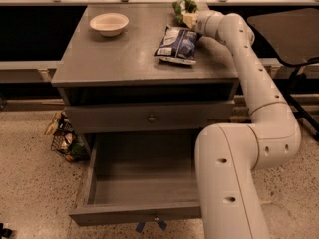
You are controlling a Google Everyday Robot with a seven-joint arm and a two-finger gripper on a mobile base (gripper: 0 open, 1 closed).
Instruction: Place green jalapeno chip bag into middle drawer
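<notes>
Grasp step: our gripper at green jalapeno chip bag, far right; we cannot tell hold. Next: lift into open middle drawer.

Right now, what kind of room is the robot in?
Probably a robot test room or office snack area: a grey drawer cabinet on speckled floor, a white bowl on top, the gripper at the green chip bag.

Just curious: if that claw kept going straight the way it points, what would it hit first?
Probably the green jalapeno chip bag; the claw sits right by it at the back edge of the tabletop, though depth is unclear.
</notes>
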